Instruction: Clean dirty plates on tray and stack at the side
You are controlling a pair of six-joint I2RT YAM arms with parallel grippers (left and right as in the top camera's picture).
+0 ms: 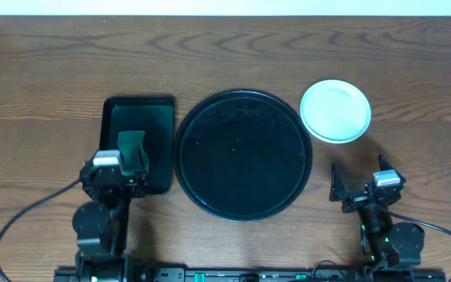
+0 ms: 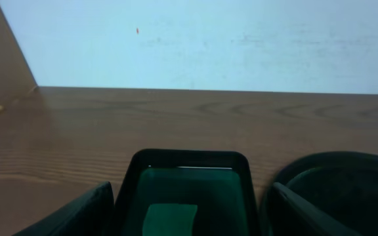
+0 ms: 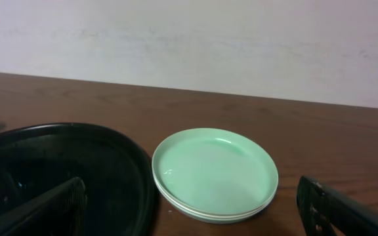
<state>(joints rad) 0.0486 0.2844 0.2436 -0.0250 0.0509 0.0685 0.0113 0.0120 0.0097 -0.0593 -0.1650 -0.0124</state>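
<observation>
Plates (image 1: 335, 111) are stacked on the bare desk (image 1: 413, 63) at the upper right of the overhead frame, just beside the rim of the tray (image 1: 243, 157) but not on it. In the right wrist view at least two rims are made out in the pile, and the top face looks pale mint and free of smears. The tray, at the centre of the frame, is seen to carry nothing, so the cleaning and stacking is judged to be finished or nearly so (how many plates the pile holds cannot be counted for certain). The pile is set off the tray, presumably so that cleaned pieces are kept away from the dirty surface. The sponge (image 1: 134, 149) lies in the small rectangular tray (image 1: 159, 113) at the left of the frame, within reach of the left arm. The left jaws are spread wide above the near end of that small tray; the sponge lies below and between them, apparently untouched, and nothing is gripped. The right jaws, at the lower right of the frame, are likewise spread wide and hold nothing, and are pointed toward the pile from well short of it. Both arms are held raised well above the desk, the left one moving and the right one still.
</observation>
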